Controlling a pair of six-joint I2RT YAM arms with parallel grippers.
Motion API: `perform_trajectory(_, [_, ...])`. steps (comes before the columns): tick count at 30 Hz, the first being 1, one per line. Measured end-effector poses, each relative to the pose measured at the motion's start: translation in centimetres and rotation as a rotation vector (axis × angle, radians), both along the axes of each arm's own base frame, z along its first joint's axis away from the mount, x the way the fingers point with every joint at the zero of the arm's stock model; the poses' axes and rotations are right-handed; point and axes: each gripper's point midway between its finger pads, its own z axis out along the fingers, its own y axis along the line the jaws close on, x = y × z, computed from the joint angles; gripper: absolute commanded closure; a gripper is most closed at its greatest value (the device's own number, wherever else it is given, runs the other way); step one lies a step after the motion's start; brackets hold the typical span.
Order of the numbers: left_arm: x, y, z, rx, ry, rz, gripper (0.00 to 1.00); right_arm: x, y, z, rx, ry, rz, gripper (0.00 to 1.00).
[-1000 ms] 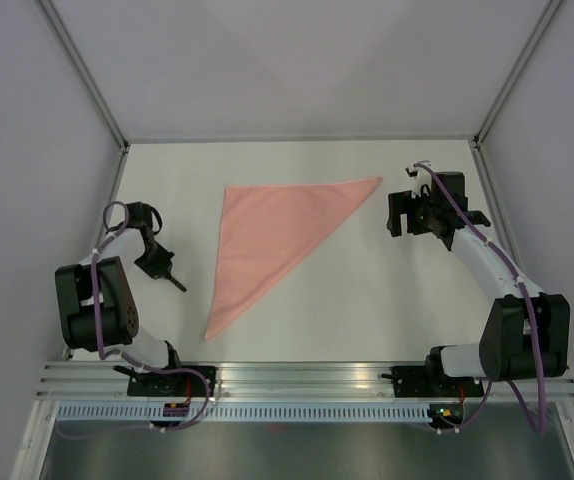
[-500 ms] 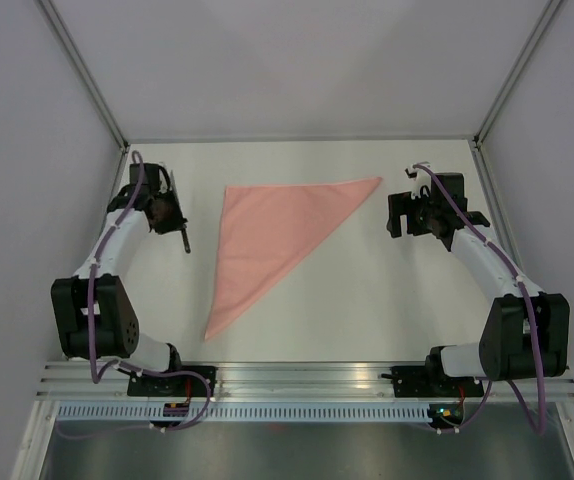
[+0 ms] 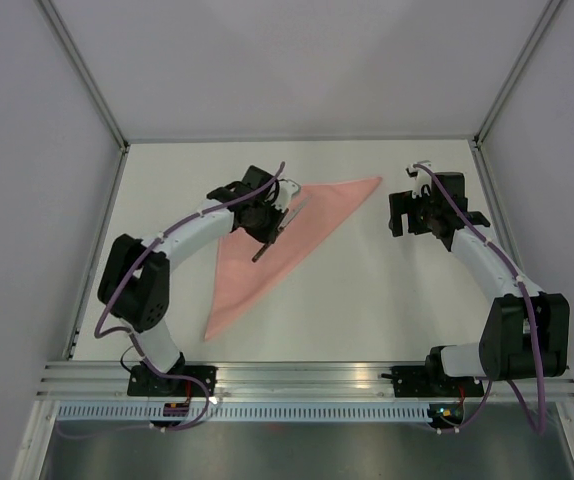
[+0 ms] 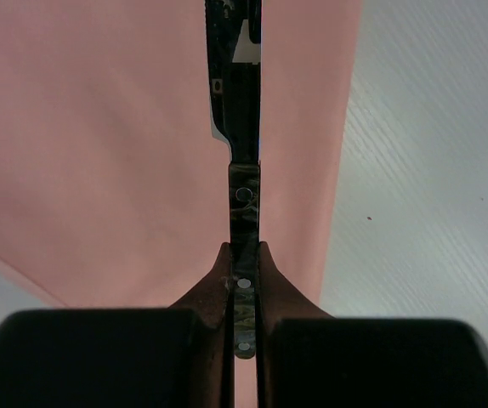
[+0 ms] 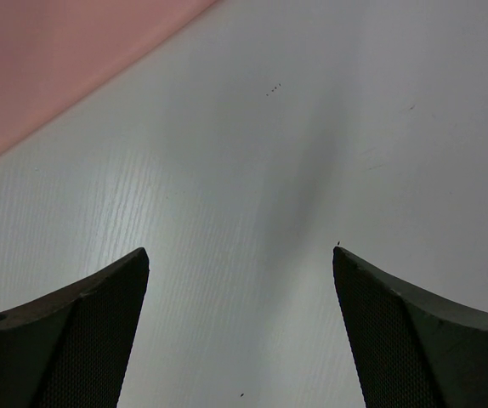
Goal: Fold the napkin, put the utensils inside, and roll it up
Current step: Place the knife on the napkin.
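A: Where does the napkin (image 3: pixel 252 255) lie?

B: Flat on the worktop (image 3: pixel 367 300), folded into a triangle. 1 corner points right, 1 long tip runs toward the near edge, and the 3rd corner sits at the far left.

A: And the left arm (image 3: pixel 192 225)?

B: It reaches out over the far part of the triangle. The left jaws are pinched tight on the utensils (image 3: pixel 264 248), gripping them near 1 end. From above they show as a dark stick slanting over the pink sheet toward the near left.

A: Does the wrist camera agree?

B: Yes. The utensils (image 4: pixel 244 127) stick straight out from between the closed jaws, edge-on. The napkin (image 4: pixel 99 153) lies behind them on both sides, with bare worktop (image 4: pixel 431 170) to the right. Whether they touch the sheet I cannot tell, nor can I count the pieces.

A: The right side?

B: The right arm (image 3: pixel 487 260) hangs over bare worktop, just beyond the napkin's right corner. The right jaws stand wide apart and hold nothing. Their camera sees white worktop (image 5: pixel 312 127) between the 2 fingertips (image 5: pixel 82 331) and a strip of napkin (image 5: pixel 48 59) in the upper left.
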Motion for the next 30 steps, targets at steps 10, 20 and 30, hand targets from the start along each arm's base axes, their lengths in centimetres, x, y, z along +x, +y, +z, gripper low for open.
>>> perform_trajectory(10, [-1.5, -3.2, -4.2, 0.074, 0.105, -0.126, 0.98, -0.1, -0.5, -0.4, -0.01, 0.005, -0.015, 0.07])
perform_trajectory(20, [-1.7, -4.2, -4.6, 0.079, 0.111, -0.146, 0.98, 0.0, -0.9, -0.4, -0.014, 0.003, -0.024, 0.06])
perform_trajectory(30, [-2.2, -4.1, -6.4, 0.098, 0.161, -0.133, 0.98, 0.0, -1.0, -0.4, -0.013, 0.003, -0.029, 0.06])
